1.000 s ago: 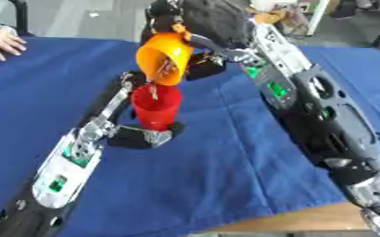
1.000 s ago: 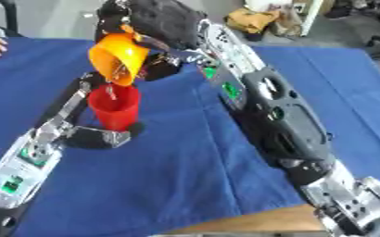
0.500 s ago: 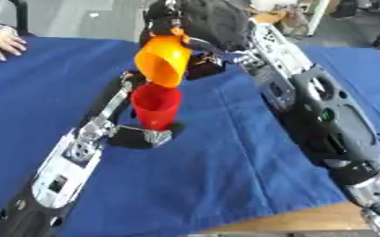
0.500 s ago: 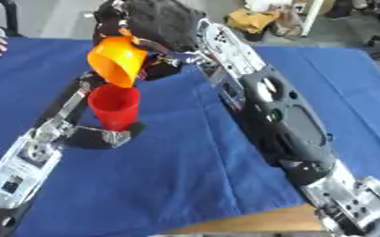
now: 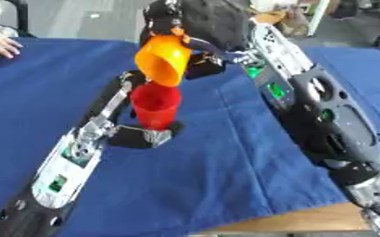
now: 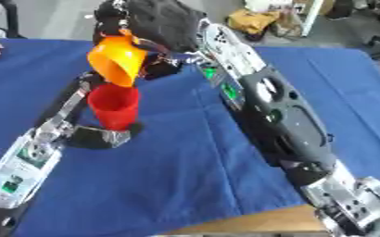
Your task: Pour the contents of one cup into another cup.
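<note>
Toward the left side of the blue cloth (image 5: 225,166), we are steadying the red cup (image 5: 155,106) with our left hand (image 5: 144,135), its fingers curled about the cup's base; the cup is held upright above the cloth. Just above it, we are holding the orange cup (image 5: 163,59) tipped mouth-down over the red cup's rim, apparently just clear of it. Our right hand (image 5: 195,46) is gripping the orange cup from the far side, fingers wrapped round it.
</note>
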Tool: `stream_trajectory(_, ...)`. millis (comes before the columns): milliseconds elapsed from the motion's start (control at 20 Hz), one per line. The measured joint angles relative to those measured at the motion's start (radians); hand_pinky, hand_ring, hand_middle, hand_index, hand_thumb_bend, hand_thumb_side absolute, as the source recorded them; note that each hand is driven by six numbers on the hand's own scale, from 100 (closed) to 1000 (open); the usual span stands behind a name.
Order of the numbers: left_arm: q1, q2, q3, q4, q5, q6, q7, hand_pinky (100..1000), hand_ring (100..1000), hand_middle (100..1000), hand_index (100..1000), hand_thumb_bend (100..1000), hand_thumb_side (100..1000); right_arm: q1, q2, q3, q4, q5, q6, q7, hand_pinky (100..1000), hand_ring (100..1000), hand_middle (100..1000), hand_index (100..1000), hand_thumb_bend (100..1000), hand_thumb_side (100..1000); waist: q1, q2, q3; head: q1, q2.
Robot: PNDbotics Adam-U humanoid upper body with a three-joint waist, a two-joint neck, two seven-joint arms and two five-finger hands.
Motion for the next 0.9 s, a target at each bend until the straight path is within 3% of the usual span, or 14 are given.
stream_trajectory(300, 0.007, 0.005, 0.023, 0.061, -0.045, -0.012, 0.073, 149, 369, 416, 705, 494, 236, 0.039, -0.001, -0.046, -0.002, -0.222, 0.091, 0.022, 417, 344, 287, 495, 100, 100, 0.001, 0.0, -0.01, 0.004, -0.001)
stream_trajectory(650, 0.009, 0.01, 0.081, 0.226, -0.167, -0.041, 0.28, 189, 386, 431, 714, 553, 267, 0.112, -0.011, -0.082, -0.081, -0.468, 0.183, 0.074, 384, 321, 264, 474, 100, 113, -0.003, 0.005, -0.024, 0.013, -0.008)
stream_trajectory(750, 0.013, 0.012, 0.098, 0.276, -0.206, -0.053, 0.332, 219, 408, 454, 732, 656, 312, 0.138, -0.017, -0.093, -0.107, -0.527, 0.208, 0.085, 377, 317, 259, 469, 100, 116, -0.004, 0.006, -0.026, 0.017, -0.009)
stream_trajectory(900, 0.02, 0.013, 0.12, 0.334, -0.253, -0.066, 0.391, 331, 482, 521, 781, 1000, 409, 0.173, -0.019, -0.108, -0.137, -0.6, 0.241, 0.098, 369, 311, 253, 463, 100, 116, -0.005, 0.006, -0.031, 0.018, -0.009)
